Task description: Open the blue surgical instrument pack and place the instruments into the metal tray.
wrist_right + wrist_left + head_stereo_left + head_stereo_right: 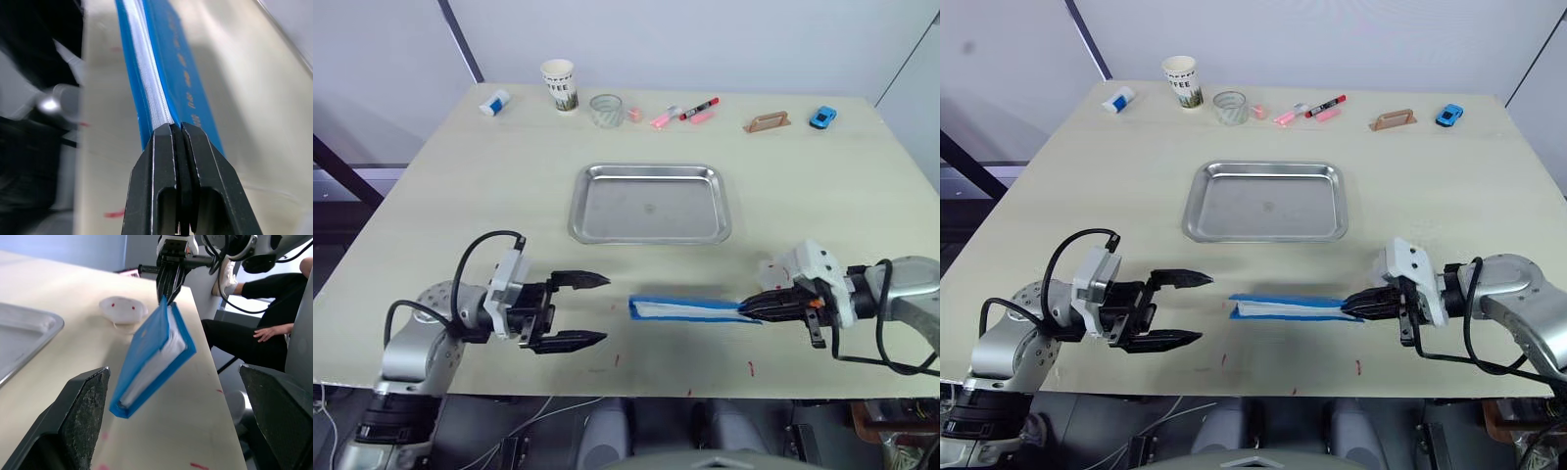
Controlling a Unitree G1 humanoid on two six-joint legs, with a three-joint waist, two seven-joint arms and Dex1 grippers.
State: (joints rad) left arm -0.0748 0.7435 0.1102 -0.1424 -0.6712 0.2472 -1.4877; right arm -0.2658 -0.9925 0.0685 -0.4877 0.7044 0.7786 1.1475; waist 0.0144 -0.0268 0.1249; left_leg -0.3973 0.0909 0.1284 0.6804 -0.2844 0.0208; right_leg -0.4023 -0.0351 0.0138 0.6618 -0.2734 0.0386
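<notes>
**Pack pinched up by one end, not opened yet**

Head views: one blue surgical instrument pack (690,309) is held edge-on just above the worktop (460,186), in front of the one metal tray (649,203), which has nothing in it. The right end effector (756,307) is clamped on its end.

Left wrist view: the left end effector (592,310) has fingers spread wide, aimed at the free end. Pack looks closed, I think.

Right wrist view: fingers pressed together on the fold.

Still the opening step. Next, the left needs to grab a flap. Zero instruments visible.
</notes>
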